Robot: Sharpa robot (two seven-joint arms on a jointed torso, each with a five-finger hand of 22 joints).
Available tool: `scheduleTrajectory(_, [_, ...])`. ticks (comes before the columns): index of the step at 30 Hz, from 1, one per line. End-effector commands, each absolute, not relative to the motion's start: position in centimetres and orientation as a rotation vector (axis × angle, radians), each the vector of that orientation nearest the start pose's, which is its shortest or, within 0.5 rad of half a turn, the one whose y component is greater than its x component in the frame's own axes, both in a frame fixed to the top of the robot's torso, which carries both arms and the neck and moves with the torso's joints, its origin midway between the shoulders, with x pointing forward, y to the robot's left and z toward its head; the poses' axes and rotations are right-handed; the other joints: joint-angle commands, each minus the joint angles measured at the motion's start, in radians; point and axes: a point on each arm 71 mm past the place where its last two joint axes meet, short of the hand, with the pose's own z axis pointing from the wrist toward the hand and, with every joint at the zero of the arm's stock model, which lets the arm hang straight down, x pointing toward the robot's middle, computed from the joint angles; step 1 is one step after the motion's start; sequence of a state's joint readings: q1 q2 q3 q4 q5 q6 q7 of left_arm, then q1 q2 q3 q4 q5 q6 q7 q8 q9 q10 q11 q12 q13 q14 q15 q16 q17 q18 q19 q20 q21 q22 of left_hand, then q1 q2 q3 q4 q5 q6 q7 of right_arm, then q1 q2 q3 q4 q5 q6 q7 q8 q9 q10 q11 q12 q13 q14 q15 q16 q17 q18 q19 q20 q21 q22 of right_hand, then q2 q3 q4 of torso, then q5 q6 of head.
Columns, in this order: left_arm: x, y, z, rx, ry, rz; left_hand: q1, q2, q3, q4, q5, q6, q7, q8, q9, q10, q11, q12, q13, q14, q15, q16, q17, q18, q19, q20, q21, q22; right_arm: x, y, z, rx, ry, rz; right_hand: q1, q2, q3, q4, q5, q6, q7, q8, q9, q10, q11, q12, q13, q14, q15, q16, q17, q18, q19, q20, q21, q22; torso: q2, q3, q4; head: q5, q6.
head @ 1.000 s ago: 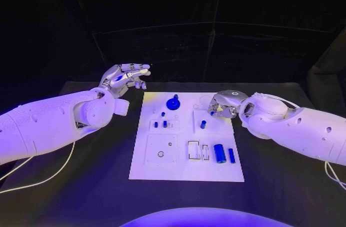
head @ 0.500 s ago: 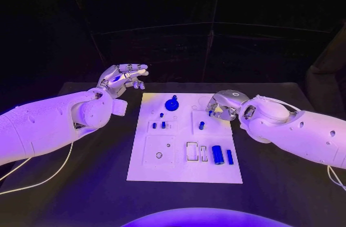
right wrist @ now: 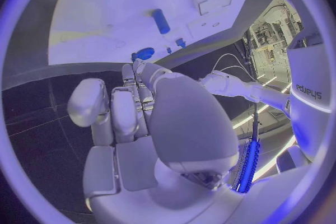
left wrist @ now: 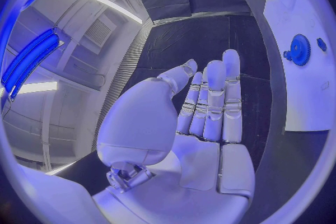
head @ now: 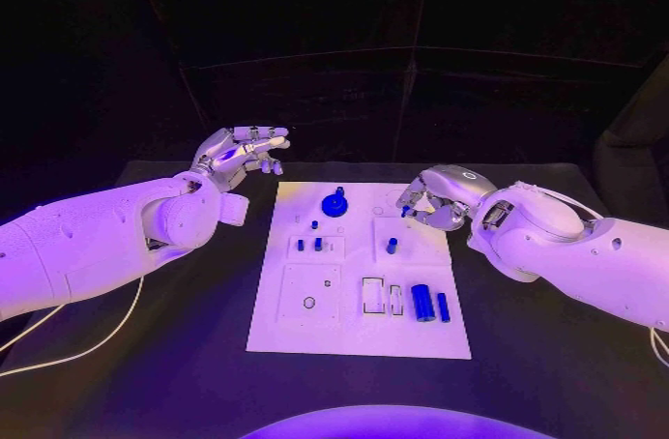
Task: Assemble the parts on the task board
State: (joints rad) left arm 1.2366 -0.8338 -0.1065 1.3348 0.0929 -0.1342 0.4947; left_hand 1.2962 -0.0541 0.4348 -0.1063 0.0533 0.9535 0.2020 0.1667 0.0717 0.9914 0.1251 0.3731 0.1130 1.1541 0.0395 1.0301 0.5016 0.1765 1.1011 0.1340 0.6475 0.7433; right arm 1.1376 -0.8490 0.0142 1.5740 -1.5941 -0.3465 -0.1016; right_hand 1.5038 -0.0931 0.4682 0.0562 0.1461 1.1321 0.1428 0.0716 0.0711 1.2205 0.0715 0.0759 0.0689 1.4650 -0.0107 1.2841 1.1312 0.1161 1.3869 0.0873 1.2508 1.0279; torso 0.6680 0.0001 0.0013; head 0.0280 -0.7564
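Note:
The white task board point(head: 349, 333) lies in the middle of the black table. A blue gear point(head: 334, 204) stands near its far edge, and it is also seen from the left wrist as the gear point(left wrist: 301, 49). A short blue peg point(head: 392, 245) stands at mid board. My right hand point(head: 435, 199) hovers over the board's far right corner, fingers curled, pinching a small blue part point(head: 406, 210) at its fingertips; the part point(right wrist: 143, 53) shows there too. My left hand point(head: 237, 154) floats beyond the board's far left corner, fingers point(left wrist: 213, 103) stretched out, holding nothing.
A thick blue cylinder point(head: 422, 302) and a slim blue bar point(head: 444, 307) lie at the board's near right beside rectangular slots point(head: 374, 294). Two small blue pegs point(head: 308, 244) sit left of centre. Black table point(head: 139, 362) surrounds the board; a white cable point(head: 98, 337) trails at the left.
My right hand has risen a little and turned above the far right corner, carrying the small blue part with it. The left hand has barely moved.

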Motion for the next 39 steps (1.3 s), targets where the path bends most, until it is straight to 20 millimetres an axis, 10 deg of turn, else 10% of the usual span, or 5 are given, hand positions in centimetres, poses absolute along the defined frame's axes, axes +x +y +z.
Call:
scheduleTrajectory(1, [51.8,25.7,-18.6,-1.14,1.319,-1.607,-0.005,-0.003,-0.006,-0.001,0.006,-0.007,0.0,0.006,-0.001,-0.006,0.0,0.005,0.001,-0.007,-0.001,-0.004,-0.001,0.005,-0.007,0.002,-0.002,-0.001,46.1,-17.0,-17.5,-0.235,1.532,0.75,-0.014,0.001,0.007,0.0,0.008,0.003,0.002,-0.002,0.0,0.002,0.003,-0.004,0.0,0.035,-0.002,0.005,0.001,-0.013,-0.005,0.003,0.004,0.002,0.0,-0.0015,0.0045,0.003,-0.002])
scheduleTrajectory(21, [51.6,25.1,-18.5,-1.136,1.329,-1.626,-0.006,-0.002,-0.007,-0.001,0.007,-0.008,0.0,0.007,0.0,-0.007,0.0,0.007,0.001,-0.008,-0.001,-0.003,-0.001,0.006,-0.007,0.003,-0.003,-0.002,43.1,-7.5,-19.6,-0.444,1.568,0.897,-0.038,-0.004,0.019,-0.009,0.001,0.002,0.004,-0.002,0.001,0.001,0.005,-0.004,0.0,0.034,0.0,0.007,-0.002,-0.013,-0.005,0.005,0.006,0.004,0.001,-0.0016,0.004,0.05,-0.03])
scheduleTrajectory(39, [51.7,24.7,-18.6,-1.134,1.337,-1.631,-0.006,-0.002,-0.008,0.0,0.007,-0.009,0.0,0.008,0.0,-0.008,0.0,0.008,0.002,-0.008,-0.001,-0.003,-0.002,0.006,-0.007,0.003,-0.003,-0.003,41.8,-5.9,-23.7,-0.513,1.682,0.882,-0.046,-0.005,0.018,-0.01,-0.001,0.003,0.003,-0.001,0.001,0.002,0.004,-0.004,0.001,0.034,0.0,0.007,-0.004,-0.013,-0.006,0.005,0.005,0.003,0.001,-0.0003,0.0009,0.073,-0.051])
